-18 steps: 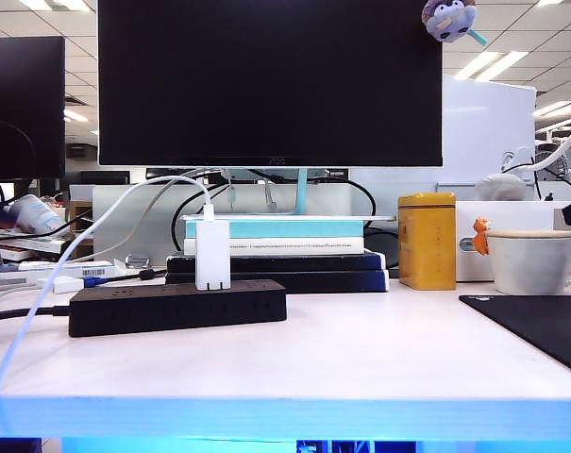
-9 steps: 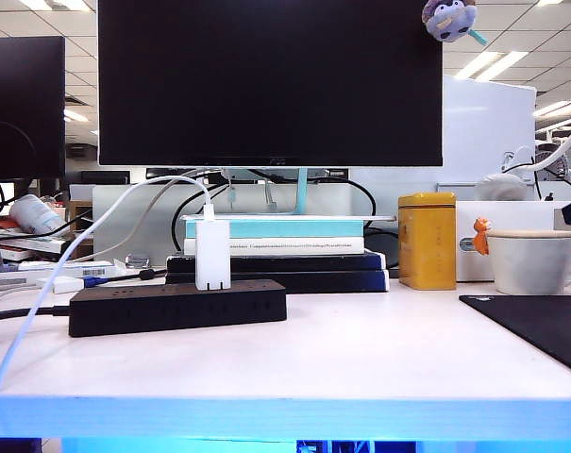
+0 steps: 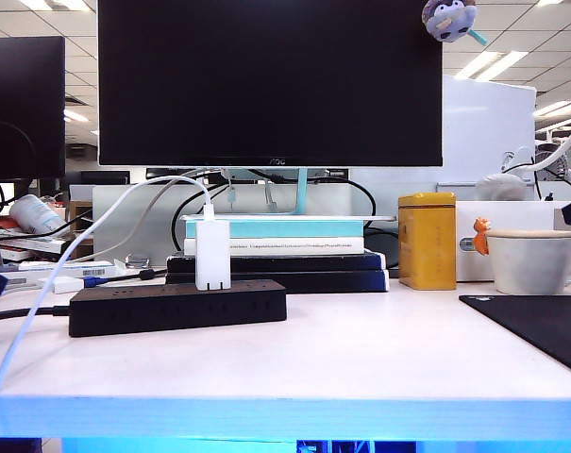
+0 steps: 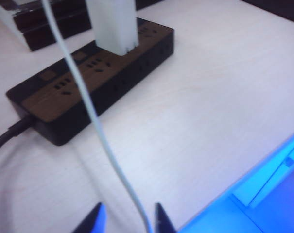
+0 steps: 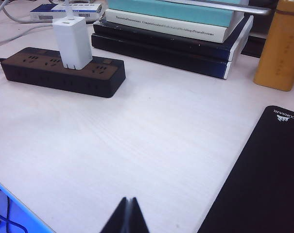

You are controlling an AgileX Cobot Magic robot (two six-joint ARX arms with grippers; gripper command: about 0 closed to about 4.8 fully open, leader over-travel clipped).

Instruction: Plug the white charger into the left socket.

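Right now the white charger (image 3: 212,255) stands upright, plugged into the black power strip (image 3: 176,307) on the white desk (image 3: 361,359). It sits toward the right-hand part of the strip in the exterior view, w/ several sockets bare to its left. Its thin white cable (image 3: 40,293) runs up from the top, arcs over, then drops off the front-left edge of the desk.

Left gripper (image 4: 126,221) hangs low near the desk's front edge, well apart from the charger; fingers parted a bit, cable passing btwn them in the left wrist view, nothing clamped. Whether the cable touches a finger – can't tell.

Right gripper (image 5: 127,216) hovers over bare desk beside a black mouse mat (image 5: 263,179), fingers pressed together, empty.

Behind the strip: stack of books (image 3: 276,250) under a monitor (image 3: 266,80), yellow tin (image 3: 427,241) to the right, then a white mug (image 3: 530,260).
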